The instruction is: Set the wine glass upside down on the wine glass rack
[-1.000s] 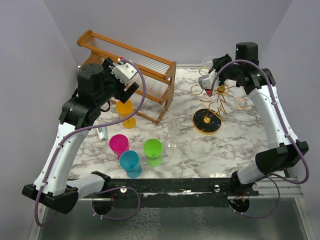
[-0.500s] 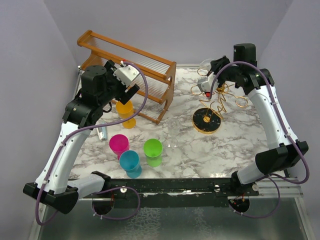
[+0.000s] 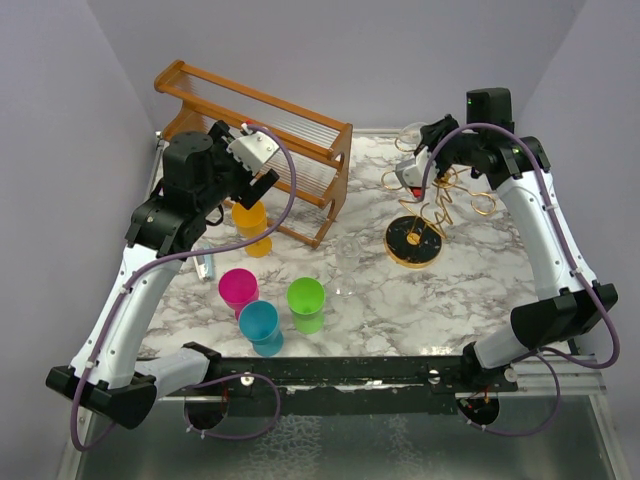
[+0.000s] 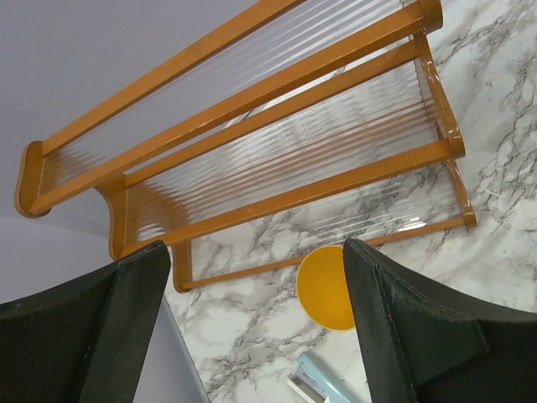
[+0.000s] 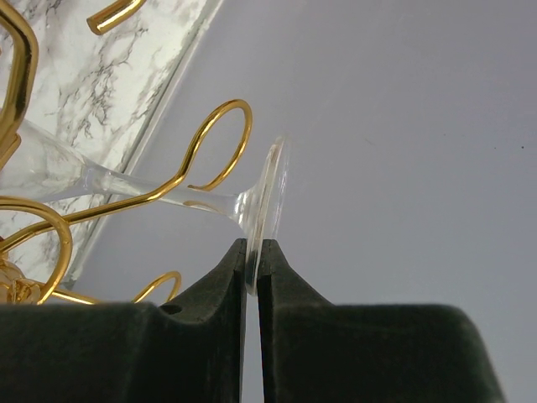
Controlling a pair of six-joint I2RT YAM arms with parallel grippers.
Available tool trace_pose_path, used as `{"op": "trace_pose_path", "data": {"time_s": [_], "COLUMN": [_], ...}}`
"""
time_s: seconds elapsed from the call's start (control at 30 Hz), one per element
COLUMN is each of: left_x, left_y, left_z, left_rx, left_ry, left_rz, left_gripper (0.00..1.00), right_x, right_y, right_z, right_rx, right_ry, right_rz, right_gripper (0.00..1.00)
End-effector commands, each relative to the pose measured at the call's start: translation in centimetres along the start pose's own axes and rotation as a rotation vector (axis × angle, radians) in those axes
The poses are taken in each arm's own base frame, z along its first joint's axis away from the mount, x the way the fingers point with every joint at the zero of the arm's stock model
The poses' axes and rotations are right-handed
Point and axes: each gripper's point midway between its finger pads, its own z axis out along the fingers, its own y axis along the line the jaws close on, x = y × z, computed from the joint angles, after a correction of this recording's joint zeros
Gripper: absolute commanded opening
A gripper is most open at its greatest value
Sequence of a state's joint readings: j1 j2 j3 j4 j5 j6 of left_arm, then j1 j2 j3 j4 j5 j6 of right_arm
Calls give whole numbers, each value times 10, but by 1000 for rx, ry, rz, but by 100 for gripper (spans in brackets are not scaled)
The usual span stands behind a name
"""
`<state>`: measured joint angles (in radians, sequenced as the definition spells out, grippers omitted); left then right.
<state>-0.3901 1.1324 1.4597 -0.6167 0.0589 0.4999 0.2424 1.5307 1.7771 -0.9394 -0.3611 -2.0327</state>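
The right claw [image 5: 252,252] is clenched almost fully on the foot rim of the glass [image 5: 267,189]. The stem is laid against a loop of the rack [image 3: 412,242], near the far right corner of the desk [image 3: 400,300]. The left claw [image 4: 256,281] is spread wide, with nothing gripped.

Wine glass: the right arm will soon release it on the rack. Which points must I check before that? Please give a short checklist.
1. Right gripper shut on the wine glass foot: ok.
2. Stem seated inside a rack loop: cannot tell; the wire crosses the stem in the right wrist view.
3. Bowl hanging straight down: cannot tell.
4. Rack base flat on the table: ok.
5. Left gripper open, away from the rack, above the shelf: ok.
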Motion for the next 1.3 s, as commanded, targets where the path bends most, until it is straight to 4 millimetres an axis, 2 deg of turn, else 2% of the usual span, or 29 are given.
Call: {"op": "trace_pose_path", "data": {"time_s": [0.0, 0.2, 0.63, 1.03, 1.27], "left_x": [-5, -5, -2, -2, -1], "left_y": [7, 7, 6, 5, 5], "left_z": [-8, -9, -7, -7, -7], "left_rx": [-36, -36, -32, -30, -27], "left_ry": [-24, -24, -17, -15, -14], "left_rz": [9, 10, 13, 15, 16], "left_gripper": [87, 87, 87, 87, 87], "right_x": [-8, -1, -2, 0, -6], "right_y": [-23, -27, -34, -28, -19], "right_z": [-17, -8, 5, 18, 23], "right_rx": [74, 97, 138, 136, 115], "right_ry": [-17, -3, -29, -12, -21], "right_rz": [-25, -8, 18, 46, 71], "right_gripper": [8, 8, 10, 12, 13]}}
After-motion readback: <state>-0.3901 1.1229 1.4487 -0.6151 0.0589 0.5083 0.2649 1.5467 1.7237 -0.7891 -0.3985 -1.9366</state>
